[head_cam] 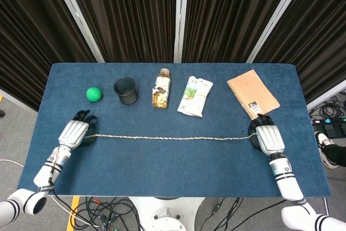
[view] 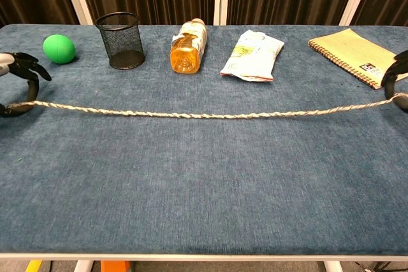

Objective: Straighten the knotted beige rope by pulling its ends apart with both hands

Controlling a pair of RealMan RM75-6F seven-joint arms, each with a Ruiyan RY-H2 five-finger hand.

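Observation:
The beige rope (head_cam: 173, 138) stretches nearly straight across the blue table (head_cam: 173, 166), with a slight sag in the middle (view: 210, 116). No knot shows along it. My left hand (head_cam: 75, 133) grips its left end near the table's left side; in the chest view the fingers (view: 19, 68) curl over the rope at the frame's edge. My right hand (head_cam: 267, 138) grips the right end just in front of the notebook; only its dark fingers (view: 396, 71) show at the chest view's right edge.
Along the far side stand a green ball (head_cam: 94, 94), a black mesh cup (head_cam: 125, 90), a lying orange bottle (head_cam: 161, 88), a snack packet (head_cam: 195, 96) and a tan spiral notebook (head_cam: 252, 93). Table edges lie close beside both hands.

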